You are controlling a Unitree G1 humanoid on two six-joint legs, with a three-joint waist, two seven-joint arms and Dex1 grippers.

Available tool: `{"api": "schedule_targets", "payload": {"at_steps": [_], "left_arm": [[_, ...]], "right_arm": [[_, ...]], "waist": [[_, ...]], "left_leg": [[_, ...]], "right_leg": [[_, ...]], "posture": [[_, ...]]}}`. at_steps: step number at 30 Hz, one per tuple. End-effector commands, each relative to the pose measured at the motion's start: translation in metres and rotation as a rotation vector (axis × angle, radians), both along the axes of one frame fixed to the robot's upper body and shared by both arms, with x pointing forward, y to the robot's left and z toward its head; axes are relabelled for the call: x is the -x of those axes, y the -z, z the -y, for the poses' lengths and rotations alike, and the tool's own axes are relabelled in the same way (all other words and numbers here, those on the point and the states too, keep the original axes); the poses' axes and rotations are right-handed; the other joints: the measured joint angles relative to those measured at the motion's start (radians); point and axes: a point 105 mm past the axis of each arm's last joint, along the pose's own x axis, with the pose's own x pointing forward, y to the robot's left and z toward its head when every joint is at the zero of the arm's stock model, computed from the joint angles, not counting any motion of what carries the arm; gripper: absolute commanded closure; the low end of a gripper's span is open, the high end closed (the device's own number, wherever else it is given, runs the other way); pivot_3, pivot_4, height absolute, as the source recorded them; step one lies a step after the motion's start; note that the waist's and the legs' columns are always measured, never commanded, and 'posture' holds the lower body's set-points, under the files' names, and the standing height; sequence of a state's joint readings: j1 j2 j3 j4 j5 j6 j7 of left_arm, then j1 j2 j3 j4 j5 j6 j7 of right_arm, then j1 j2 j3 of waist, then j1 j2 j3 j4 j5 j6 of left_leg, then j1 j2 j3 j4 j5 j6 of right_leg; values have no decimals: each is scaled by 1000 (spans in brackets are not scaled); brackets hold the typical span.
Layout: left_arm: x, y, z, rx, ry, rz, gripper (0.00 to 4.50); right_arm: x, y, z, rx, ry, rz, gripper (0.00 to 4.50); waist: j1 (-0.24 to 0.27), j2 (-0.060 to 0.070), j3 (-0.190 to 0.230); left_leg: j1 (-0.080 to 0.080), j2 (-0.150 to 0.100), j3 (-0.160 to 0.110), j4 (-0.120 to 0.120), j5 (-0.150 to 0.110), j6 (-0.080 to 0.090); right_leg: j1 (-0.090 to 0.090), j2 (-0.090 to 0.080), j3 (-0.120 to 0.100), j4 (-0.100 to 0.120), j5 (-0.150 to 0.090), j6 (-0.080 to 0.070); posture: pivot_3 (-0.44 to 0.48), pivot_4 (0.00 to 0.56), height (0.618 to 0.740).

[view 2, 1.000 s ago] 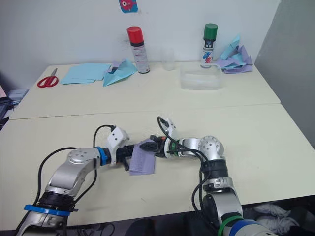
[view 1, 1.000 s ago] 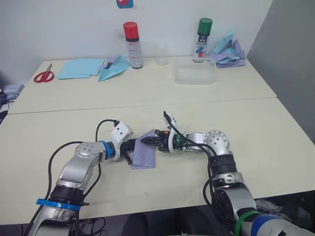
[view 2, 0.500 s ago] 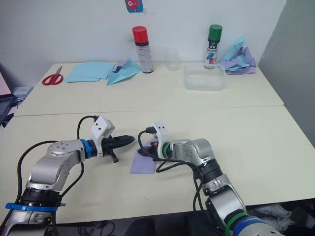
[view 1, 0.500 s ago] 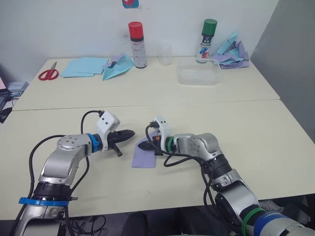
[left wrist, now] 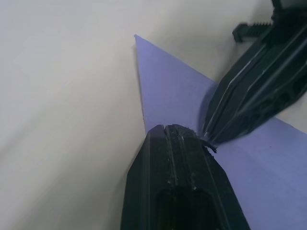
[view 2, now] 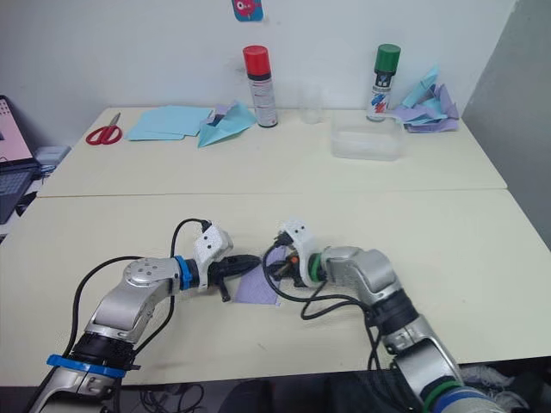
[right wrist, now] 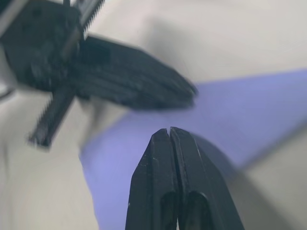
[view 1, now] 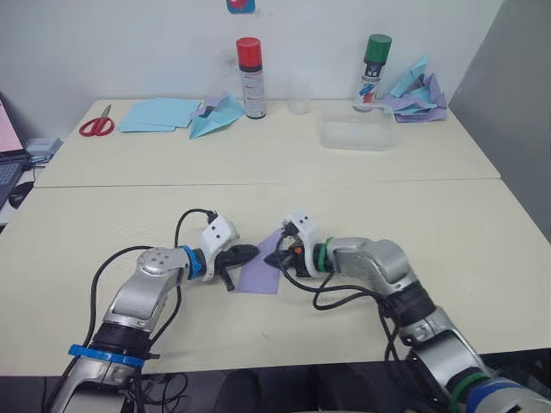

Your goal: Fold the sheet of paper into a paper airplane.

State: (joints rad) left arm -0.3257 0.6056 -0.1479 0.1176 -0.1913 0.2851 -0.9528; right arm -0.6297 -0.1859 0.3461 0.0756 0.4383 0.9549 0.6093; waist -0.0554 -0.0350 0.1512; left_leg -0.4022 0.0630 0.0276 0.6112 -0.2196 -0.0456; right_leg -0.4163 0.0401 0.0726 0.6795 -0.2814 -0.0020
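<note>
Left eye view: both closed jaws meet over the paper (view 1: 261, 274), left gripper (view 1: 251, 252) and right gripper (view 1: 272, 256) tip to tip.

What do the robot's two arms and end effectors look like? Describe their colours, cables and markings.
Both arms are silver metal with looping black cables. The left end effector has a white head and blue collar; the right end effector has a white head and green collar. Both have black tapered fingers.

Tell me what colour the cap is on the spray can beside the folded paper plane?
Red, clearest in the left eye view.
</note>
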Motion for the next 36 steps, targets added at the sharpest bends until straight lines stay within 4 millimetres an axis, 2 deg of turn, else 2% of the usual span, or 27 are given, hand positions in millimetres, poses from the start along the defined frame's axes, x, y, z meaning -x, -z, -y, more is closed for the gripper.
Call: {"api": "schedule_targets", "payload": {"at_steps": [1,3,6,10,13,15,19,23,27,33,36], "left_arm": [[10,36,-8,-103,-5,-102,4500],[10,38,-10,-110,-4,-104,4500],[10,39,-10,-110,-2,-108,4500],[11,40,-8,-112,5,-110,4500],[10,39,-7,-112,9,-107,4500],[10,39,-7,-114,9,-107,4500],[9,39,-8,-119,8,-106,4500],[10,39,-9,-123,9,-109,4500],[10,40,-8,-124,12,-113,4500],[8,40,-7,-123,15,-114,4500],[8,40,-7,-124,14,-114,4500]], "right_arm": [[-6,-45,-2,-141,-46,253,4466],[-15,-54,3,-193,-1,323,4466],[-25,-48,7,-190,20,391,4466],[-29,-15,2,-103,-4,392,4466],[-32,12,2,-42,25,322,4466],[-35,22,4,-4,47,314,4466],[-59,33,22,61,236,297,4466],[-77,34,45,111,392,310,4466],[-81,29,49,117,403,348,4466],[-65,-22,22,-175,250,463,4466],[-55,-23,18,-177,167,486,4466]], "waist": [[0,0,0],[-1,0,0],[-1,0,0],[-1,0,0],[-1,0,0],[-1,0,-1],[-2,0,-1],[0,1,-3],[1,1,-5],[2,2,-4],[2,3,-3]], "left_leg": [[0,0,0,0,0,0],[2,-1,-1,0,0,0],[5,0,-2,0,0,0],[7,0,-1,0,0,0],[6,0,-1,1,0,0],[6,0,-1,1,0,0],[12,0,-1,1,0,0],[13,1,-1,1,0,0],[13,0,1,1,0,0],[11,0,1,1,0,0],[11,0,1,1,0,0]], "right_leg": [[0,0,0,0,0,0],[2,1,-1,0,0,0],[5,2,-2,0,0,0],[7,2,-1,0,0,0],[7,2,-1,0,0,0],[7,2,-1,0,0,0],[11,2,-1,1,0,0],[12,1,-1,2,1,-1],[13,-1,0,1,1,-1],[12,-2,0,1,1,-1],[12,-2,0,1,0,0]], "posture": [[0,150,740],[0,150,740],[0,150,740],[0,150,740],[0,150,740],[0,150,740],[0,150,740],[0,150,740],[0,150,740],[0,150,740],[0,150,740]]}}
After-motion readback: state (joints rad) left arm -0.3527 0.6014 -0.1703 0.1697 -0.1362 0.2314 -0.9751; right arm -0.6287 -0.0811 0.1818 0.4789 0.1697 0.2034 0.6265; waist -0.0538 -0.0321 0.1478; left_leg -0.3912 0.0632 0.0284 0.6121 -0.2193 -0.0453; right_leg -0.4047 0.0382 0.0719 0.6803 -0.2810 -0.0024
